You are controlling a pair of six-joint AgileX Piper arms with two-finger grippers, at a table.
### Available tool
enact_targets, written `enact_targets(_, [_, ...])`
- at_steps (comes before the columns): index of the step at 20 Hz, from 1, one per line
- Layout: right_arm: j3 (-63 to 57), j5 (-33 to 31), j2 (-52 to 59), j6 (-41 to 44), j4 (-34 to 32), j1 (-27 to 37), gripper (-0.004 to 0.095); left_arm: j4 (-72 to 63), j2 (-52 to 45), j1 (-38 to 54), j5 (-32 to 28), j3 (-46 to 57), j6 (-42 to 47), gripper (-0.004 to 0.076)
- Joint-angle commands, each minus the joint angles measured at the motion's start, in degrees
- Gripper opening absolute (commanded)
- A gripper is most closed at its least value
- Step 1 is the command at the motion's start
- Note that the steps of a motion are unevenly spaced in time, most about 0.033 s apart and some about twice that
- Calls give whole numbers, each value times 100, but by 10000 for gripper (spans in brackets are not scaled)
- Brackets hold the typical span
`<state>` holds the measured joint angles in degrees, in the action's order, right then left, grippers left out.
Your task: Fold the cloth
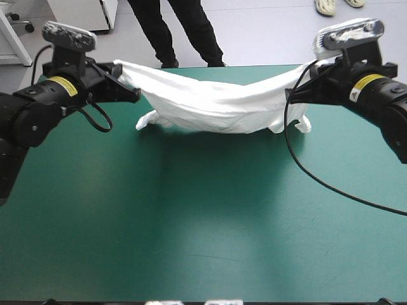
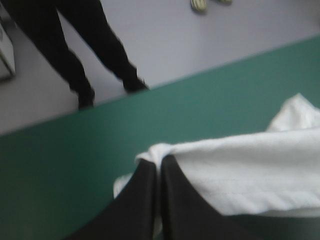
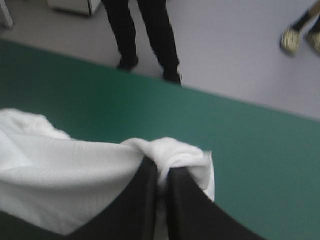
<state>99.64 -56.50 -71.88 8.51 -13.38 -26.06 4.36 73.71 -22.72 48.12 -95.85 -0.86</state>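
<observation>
**Left end effector [image 2: 159,161] and right end effector [image 3: 163,171] each pinch a corner of the white T-shirt [image 1: 216,105], strung between them.**

Each pair of black fingers [image 2: 145,200] is all but pressed together, with a bunched wad of fabric caught at the tips. From those two held corners the T-shirt stretches across and sags in the middle, hanging over the far part of the surface [image 1: 203,222], close to its far edge. Loose folds droop at both ends down toward the teal-green cover [image 1: 95,190]; from here I cannot tell whether they touch it.
</observation>
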Motion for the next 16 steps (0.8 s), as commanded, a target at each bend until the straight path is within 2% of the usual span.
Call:
enact_targets(1, [719, 950, 108, -465, -249, 6, -17, 32, -204, 1, -903, -877, -236, -9])
enact_targets(5, [1475, 1780, 108, -1051, -249, 6, -17, -180, -204, 1, -1424, -1930, -736, -9])
enact_targets(9, [2178, 2581, 108, -1391, -139, 6, -17, -847, -204, 1, -1625, -2604, -1315, -9])
enact_targets(12, [2644, 2561, 99, -1467, -97, 6, -17, -1386, -283, 1, -2009, -2833, -1820, -9])
enact_targets(16, [2696, 2157, -21, -1357, -97, 6, -17, -1507, -258, 1, -1946, -2858, -1975, -9])
